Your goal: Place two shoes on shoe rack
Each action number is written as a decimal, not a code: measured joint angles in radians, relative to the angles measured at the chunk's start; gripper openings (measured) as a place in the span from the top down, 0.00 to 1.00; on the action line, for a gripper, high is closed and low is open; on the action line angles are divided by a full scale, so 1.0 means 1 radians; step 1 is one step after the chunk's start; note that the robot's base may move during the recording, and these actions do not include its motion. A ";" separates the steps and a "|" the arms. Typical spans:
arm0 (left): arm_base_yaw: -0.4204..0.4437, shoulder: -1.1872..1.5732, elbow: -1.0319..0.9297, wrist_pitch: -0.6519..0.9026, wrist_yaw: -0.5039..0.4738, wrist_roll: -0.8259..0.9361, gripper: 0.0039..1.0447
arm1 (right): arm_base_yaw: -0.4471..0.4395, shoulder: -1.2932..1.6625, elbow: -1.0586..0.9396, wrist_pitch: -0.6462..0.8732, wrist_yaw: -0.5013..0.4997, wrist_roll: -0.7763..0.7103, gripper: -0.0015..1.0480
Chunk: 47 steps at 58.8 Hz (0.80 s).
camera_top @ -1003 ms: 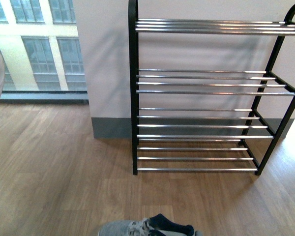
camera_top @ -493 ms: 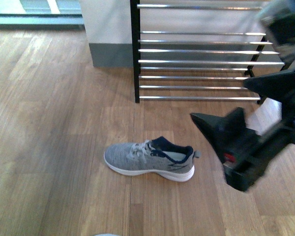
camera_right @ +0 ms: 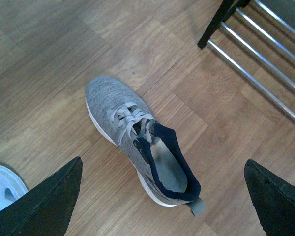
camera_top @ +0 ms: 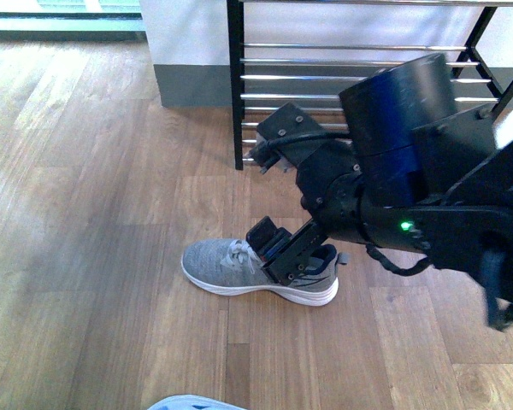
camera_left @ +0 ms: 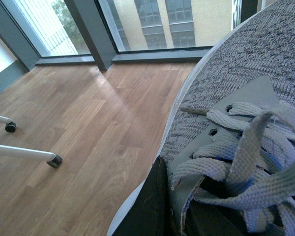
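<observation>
- The left tool (camera_left: 179, 214) seems clamped on the raised shoe (camera_left: 265, 59). One black finger presses its side beside the laces and the other is hidden. The wooden floor (camera_top: 85, 213) lies well below it.
- The right arm (camera_top: 410, 171) comes in from the right and bends down over the middle of the floor.
- The right tool (camera_top: 278, 249) hovers above the second shoe (camera_top: 218, 265). Its fingers (camera_right: 49, 196) are spread wide apart, clear of the shoe on both sides.
- That second shoe rests on its sole with the toe to the left, and the arm covers part of its heel.
- The shoe rack (camera_top: 234, 85) stands just beyond, against the wall, and the arm blocks its lower right.
- Far left is a window (camera_left: 152, 24), with white castered legs (camera_left: 51, 160) on the floor near it.
</observation>
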 joint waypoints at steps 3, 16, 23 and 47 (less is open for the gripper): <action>0.000 0.000 0.000 0.000 0.000 0.000 0.99 | 0.008 0.048 0.035 -0.017 0.013 -0.019 0.09; 0.000 0.000 0.000 0.000 0.000 0.000 0.99 | 0.027 0.214 0.164 -0.097 0.045 -0.105 0.09; 0.000 0.000 0.000 0.000 0.000 0.000 0.99 | 0.028 0.285 0.211 -0.121 0.053 -0.151 0.09; 0.000 0.000 0.000 0.000 0.000 0.000 0.99 | -0.023 0.405 0.397 -0.181 0.133 -0.203 0.09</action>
